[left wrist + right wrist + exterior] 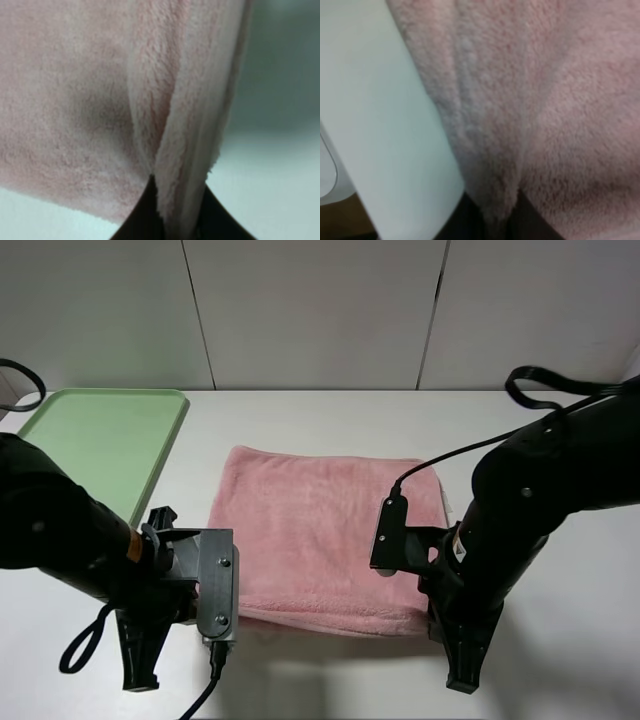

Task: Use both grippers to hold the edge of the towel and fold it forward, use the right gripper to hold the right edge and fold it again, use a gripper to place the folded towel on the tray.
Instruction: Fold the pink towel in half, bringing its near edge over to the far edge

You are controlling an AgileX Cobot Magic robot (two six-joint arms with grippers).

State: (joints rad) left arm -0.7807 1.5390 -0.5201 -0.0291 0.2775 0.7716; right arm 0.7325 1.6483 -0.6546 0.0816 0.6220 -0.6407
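The pink towel lies spread in the middle of the white table, its near edge lifted a little with a shadow under it. My left gripper is shut on the towel's near left corner. In the left wrist view its black fingers pinch a bunched fold of hem. At the near right corner my right gripper is shut on the edge too, and the right wrist view has pink pile squeezed between its dark fingers. The pale green tray sits at the far left, apart from the towel.
The white table shows bare surface behind the towel and to its right. A pale wall rises behind the table. Black cables loop from both arms, one near the left front edge.
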